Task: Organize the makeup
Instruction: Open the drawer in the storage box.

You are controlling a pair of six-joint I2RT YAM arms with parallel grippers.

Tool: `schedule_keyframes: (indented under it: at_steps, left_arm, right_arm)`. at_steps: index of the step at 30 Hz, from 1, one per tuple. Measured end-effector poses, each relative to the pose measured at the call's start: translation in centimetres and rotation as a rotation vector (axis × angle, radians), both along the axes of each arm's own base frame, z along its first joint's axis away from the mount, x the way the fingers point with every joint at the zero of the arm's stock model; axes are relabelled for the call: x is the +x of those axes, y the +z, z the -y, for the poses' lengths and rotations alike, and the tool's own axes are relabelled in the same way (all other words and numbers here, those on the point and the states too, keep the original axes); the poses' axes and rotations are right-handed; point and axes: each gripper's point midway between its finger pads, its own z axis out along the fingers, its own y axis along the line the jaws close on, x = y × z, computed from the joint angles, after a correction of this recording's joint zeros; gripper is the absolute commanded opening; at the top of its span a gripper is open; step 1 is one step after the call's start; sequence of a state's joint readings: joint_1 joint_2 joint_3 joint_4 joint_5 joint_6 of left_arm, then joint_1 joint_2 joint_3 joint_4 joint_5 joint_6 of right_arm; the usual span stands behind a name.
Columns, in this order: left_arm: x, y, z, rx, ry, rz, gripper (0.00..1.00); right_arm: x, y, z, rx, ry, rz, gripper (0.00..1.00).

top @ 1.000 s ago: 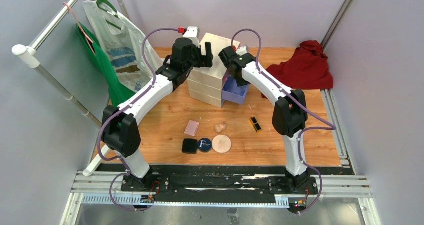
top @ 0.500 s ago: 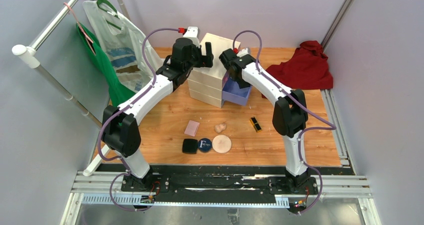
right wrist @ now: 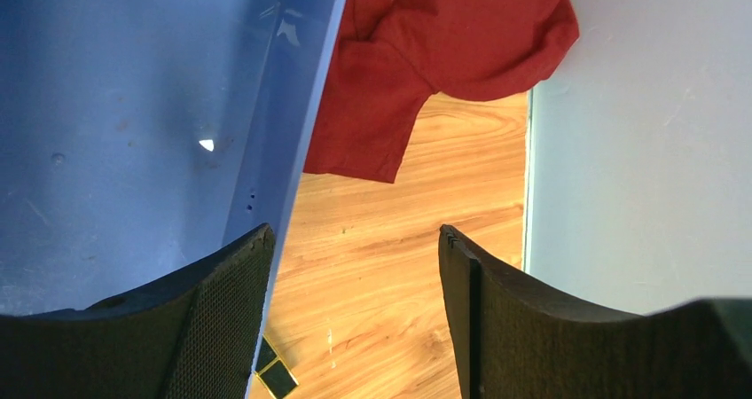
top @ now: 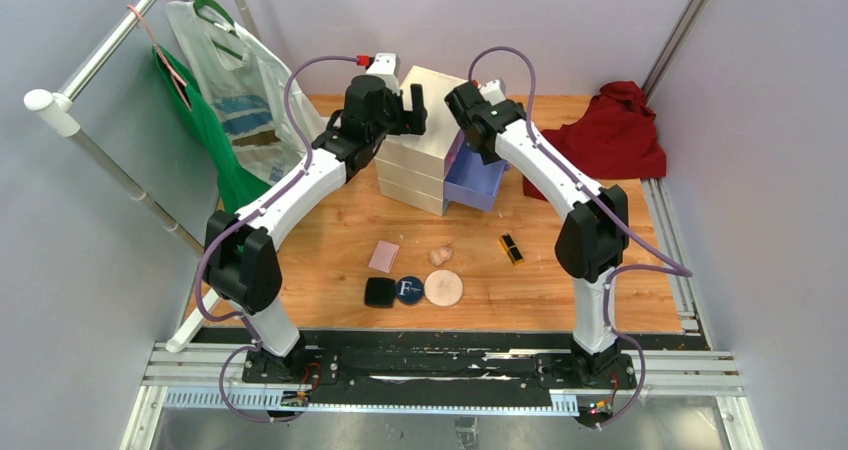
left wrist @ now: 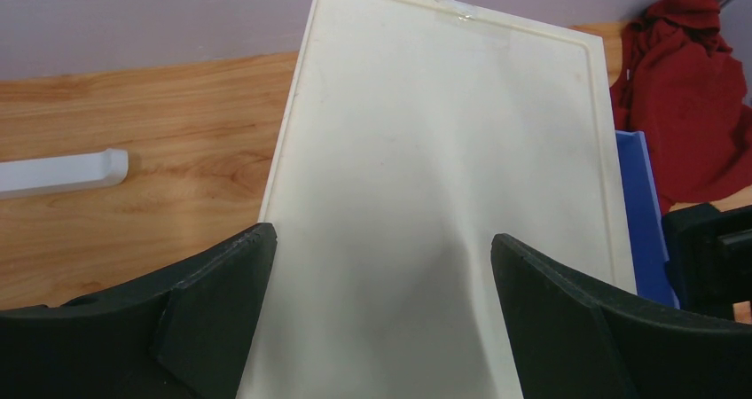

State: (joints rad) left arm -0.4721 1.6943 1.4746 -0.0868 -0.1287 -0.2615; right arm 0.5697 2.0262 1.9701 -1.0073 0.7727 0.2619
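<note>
The makeup lies on the near part of the wooden table: a pink square, a beige sponge, a black-gold lipstick, a black square compact, a round navy compact and a beige round puff. No brush or pencils are in view. My left gripper is open and empty over the cream chest's top. My right gripper is open and empty above the right edge of the open purple drawer. The lipstick shows below it in the right wrist view.
The cream chest stands at the back middle with its purple drawer pulled out to the right. A red cloth lies at the back right. A plastic bag and green cloth hang on a rail at the left.
My right arm has lifted and swung a little to the right, away from the drawer's front. The left arm and the makeup have not moved.
</note>
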Motion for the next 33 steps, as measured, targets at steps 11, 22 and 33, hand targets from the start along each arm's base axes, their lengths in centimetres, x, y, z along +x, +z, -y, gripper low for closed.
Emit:
schedule_keyframes:
  at_steps: [11,22,33]
  left_arm:
    - [0.0,0.0,0.0,-0.001,-0.003,-0.002,0.98]
    - [0.1,0.0,0.0,0.002,-0.003,-0.007,0.98]
    - [0.6,0.2,0.2,0.0,-0.002,-0.005,0.98]
  right_arm:
    - [1.6,0.7,1.1,0.027,0.005,0.018,0.67]
    - [3.1,0.8,0.5,0.079,0.03,0.047,0.66]
    - [3.9,-1.5,0.5,0.1,0.033,0.001,0.66]
